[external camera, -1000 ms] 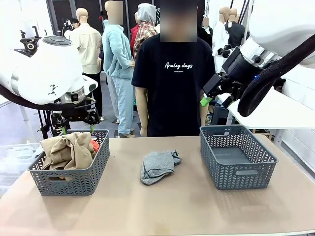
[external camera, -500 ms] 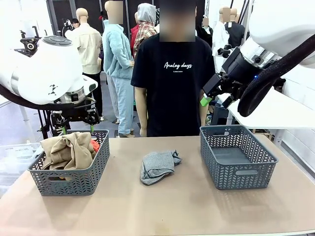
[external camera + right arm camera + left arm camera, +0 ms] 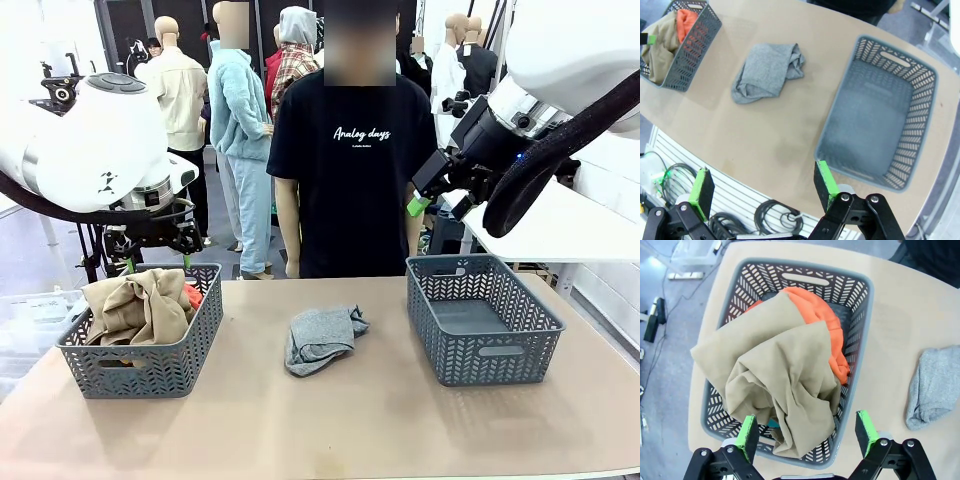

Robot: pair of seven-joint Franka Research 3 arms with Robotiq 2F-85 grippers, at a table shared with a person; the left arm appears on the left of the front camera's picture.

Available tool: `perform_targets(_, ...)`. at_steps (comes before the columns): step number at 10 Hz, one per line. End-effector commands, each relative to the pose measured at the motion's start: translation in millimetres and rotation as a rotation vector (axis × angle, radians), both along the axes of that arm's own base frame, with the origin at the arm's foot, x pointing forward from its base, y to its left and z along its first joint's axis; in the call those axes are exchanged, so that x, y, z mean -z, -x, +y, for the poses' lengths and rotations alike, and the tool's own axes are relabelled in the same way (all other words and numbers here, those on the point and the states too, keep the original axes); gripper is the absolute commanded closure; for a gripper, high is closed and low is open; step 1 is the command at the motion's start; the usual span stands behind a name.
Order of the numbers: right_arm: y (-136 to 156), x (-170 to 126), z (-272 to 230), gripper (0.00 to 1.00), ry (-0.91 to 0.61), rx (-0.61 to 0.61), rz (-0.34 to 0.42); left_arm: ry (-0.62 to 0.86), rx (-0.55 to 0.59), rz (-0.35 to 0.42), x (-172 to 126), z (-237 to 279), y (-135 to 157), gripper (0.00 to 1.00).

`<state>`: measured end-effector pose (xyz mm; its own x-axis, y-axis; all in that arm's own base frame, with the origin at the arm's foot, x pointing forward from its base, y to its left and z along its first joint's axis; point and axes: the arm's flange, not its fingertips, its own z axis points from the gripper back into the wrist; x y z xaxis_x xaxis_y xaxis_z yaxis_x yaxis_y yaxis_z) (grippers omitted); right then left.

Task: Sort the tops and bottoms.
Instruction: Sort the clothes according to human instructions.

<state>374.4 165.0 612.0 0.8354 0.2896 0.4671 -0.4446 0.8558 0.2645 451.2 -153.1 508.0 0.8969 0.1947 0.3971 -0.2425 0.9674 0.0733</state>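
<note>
A tan khaki garment [image 3: 780, 375] is heaped in the left basket [image 3: 860, 340], spilling over its rim. Under it lies an orange garment [image 3: 820, 315], and a sliver of teal cloth [image 3: 771, 423] shows beneath. My left gripper [image 3: 806, 432] hangs open above this basket [image 3: 140, 365], touching nothing. The small heather grey garment [image 3: 320, 338] lies crumpled on the table between the baskets, and it is also seen from above [image 3: 767, 71]. My right gripper [image 3: 762, 189] is open and held high over the right side [image 3: 425, 200], nothing between its fingers.
The right basket [image 3: 480, 315] stands empty [image 3: 880, 125] on the brown table [image 3: 350, 420]. A person in a black T-shirt [image 3: 350, 170] stands at the far edge behind the grey garment. Cables [image 3: 770, 215] lie on the floor past the table's near edge.
</note>
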Motion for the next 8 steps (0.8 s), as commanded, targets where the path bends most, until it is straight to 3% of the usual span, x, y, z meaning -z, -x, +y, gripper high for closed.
perform_targets(1, -2.0, -1.0, 0.2, 0.0, 0.007, -0.004, -0.003, 0.004, -0.007, -0.005, 0.7, 0.6, -0.1, 0.0)
perform_targets(8, -2.0, -1.0, 0.2, 0.0, 0.007, -0.004, -0.003, 0.004, -0.007, -0.005, 0.7, 0.6, -0.1, 0.0)
